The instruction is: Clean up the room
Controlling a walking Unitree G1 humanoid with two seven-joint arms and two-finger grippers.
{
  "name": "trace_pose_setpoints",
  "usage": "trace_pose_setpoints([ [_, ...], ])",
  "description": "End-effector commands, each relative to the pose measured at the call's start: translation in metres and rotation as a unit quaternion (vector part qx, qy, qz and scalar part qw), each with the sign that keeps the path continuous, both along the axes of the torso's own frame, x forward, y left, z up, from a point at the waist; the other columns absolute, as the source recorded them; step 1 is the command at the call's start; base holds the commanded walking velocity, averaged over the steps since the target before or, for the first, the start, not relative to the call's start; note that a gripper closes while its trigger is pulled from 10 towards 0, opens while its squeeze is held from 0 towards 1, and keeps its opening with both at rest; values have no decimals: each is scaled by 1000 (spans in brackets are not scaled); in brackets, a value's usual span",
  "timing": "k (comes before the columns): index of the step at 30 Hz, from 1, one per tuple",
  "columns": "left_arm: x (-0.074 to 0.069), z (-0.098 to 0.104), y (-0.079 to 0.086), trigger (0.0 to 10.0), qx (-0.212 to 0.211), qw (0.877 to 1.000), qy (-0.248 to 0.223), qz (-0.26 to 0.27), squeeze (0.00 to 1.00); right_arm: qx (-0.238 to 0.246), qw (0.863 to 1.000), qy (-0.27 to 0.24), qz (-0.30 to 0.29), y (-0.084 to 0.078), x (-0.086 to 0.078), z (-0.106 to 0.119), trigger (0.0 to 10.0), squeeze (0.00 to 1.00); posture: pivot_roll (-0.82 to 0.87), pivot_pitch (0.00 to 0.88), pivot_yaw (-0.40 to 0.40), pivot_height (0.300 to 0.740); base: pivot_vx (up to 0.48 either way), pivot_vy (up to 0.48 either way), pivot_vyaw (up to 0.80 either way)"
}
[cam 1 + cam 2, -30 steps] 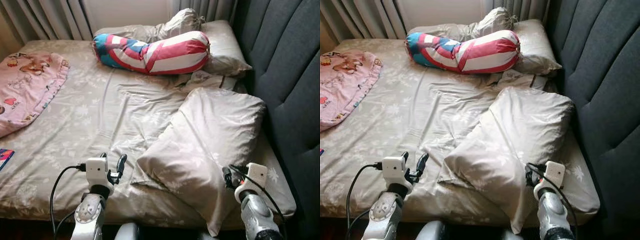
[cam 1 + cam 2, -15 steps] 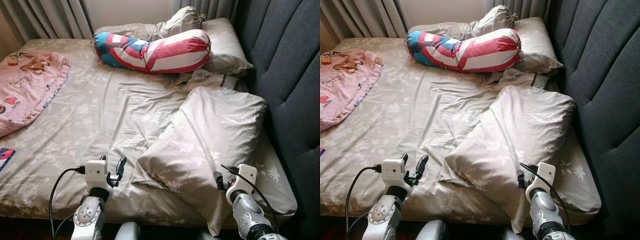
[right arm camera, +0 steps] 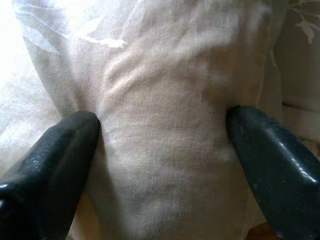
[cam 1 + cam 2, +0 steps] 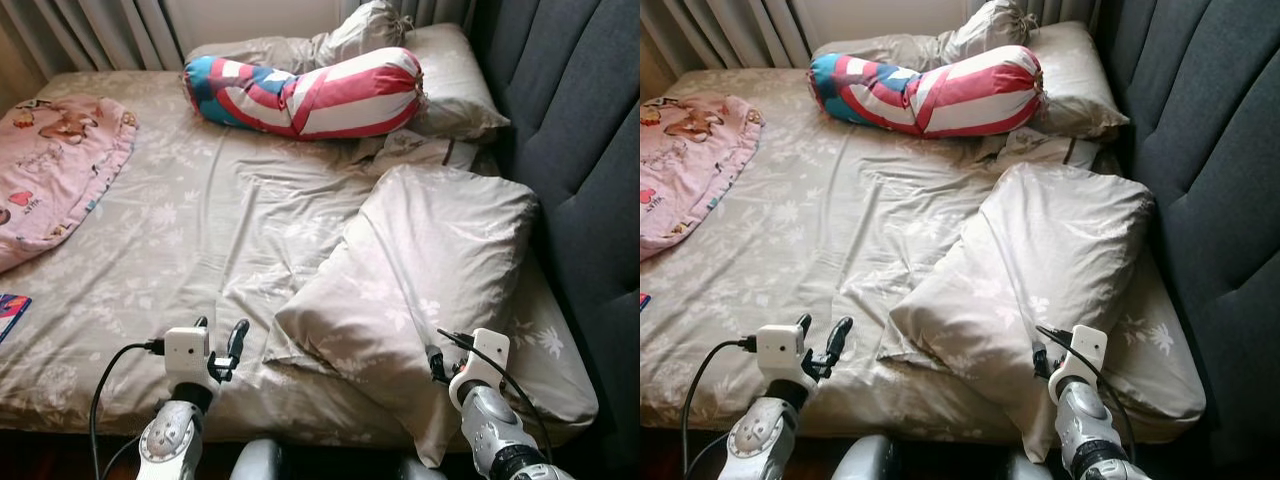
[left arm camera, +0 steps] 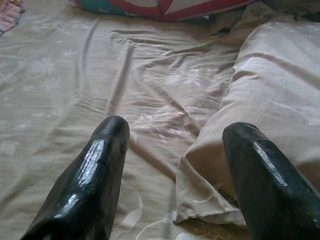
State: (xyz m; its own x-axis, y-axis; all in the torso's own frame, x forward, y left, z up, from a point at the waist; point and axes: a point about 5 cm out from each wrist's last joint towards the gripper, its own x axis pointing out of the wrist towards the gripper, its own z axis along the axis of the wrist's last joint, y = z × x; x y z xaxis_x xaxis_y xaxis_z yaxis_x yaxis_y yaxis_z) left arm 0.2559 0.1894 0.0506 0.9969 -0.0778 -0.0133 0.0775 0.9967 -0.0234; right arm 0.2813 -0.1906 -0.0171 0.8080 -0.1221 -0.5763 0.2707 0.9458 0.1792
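Beige floral pillow (image 4: 420, 270) lies rumpled on bed's right side, beside dark headboard (image 4: 590, 150); long axis runs diagonally, near corner toward robot. Right gripper (image 3: 160, 150) spread wide, fingers (image 3: 55, 150) pressing pillow fabric, not clamped. Left gripper (image 5: 172, 165) open above sheet (image 4: 200, 230), just beside pillow corner.

Pillow (image 4: 420, 270) on bed (image 4: 180, 230) at right — bolster (image 4: 310, 90) behind, blanket (image 4: 50, 170) far left.
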Motion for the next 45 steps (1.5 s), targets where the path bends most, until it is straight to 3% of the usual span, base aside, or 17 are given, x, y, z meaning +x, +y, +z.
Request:
trace_pose_setpoints([
  [1, -4, -2, 2, 10000, 5, 1000, 8, -5, 0, 15, 998, 56, 0, 6, -20, -20, 10000, 0, 130, 168, 50, 655, 0, 0, 0],
  [10, -8, -2, 3, 10000, 11, 1000, 15, -8, 0, 34, 995, 97, 12, 16, -35, -33, 10000, 0, 135, 185, 60, 655, 0, 0, 0],
  [19, -9, -1, 2, 10000, 17, 1000, 15, -14, 0, 42, 993, 110, 33, 23, -39, -36, 10000, 0, 158, 195, 66, 655, 0, 0, 0],
  [20, -9, 0, 2, 10000, 18, 1000, 15, -15, 0, 41, 993, 109, 35, 24, -39, -36, 0, 0, 158, 195, 66, 655, 0, 0, 0],
  [45, -5, 0, -2, 10000, 17, 999, 21, -21, 0, 22, 992, 109, 61, 27, -38, -35, 0, 0, 156, 166, 61, 655, 0, 0, 0],
])
